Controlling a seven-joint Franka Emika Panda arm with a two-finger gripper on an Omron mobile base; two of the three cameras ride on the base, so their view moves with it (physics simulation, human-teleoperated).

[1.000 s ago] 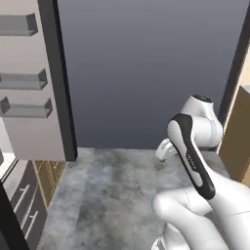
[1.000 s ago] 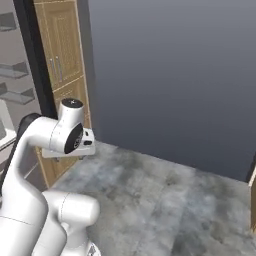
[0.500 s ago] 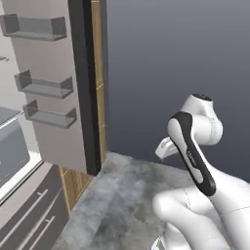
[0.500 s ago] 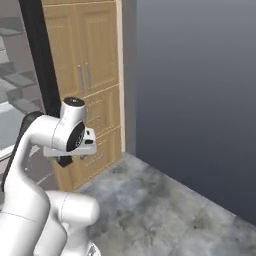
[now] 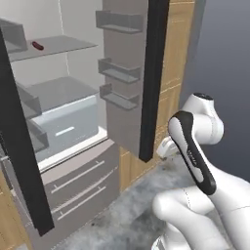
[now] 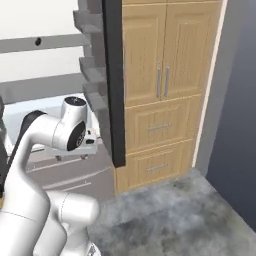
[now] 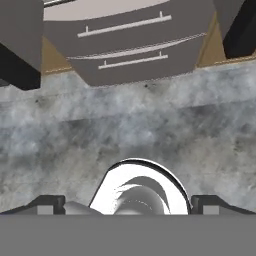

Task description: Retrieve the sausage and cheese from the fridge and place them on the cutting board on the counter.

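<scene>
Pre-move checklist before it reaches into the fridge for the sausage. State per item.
1. Fridge doors open: ok, both stand swung out, shelves exposed.
2. Sausage located: ok, small dark red stick on the upper shelf, left base view.
3. Cheese located: cannot tell, no pale chunks made out on the shelves.
4. Gripper open and empty: ok, fingertips stand wide at the bottom of the hand view, nothing between them.
5. Hand aimed at the shelf: not ok, hand view looks down at the floor and the two lower drawers.
6. Right door clear of the arm: cannot tell, its edge hangs close.
</scene>
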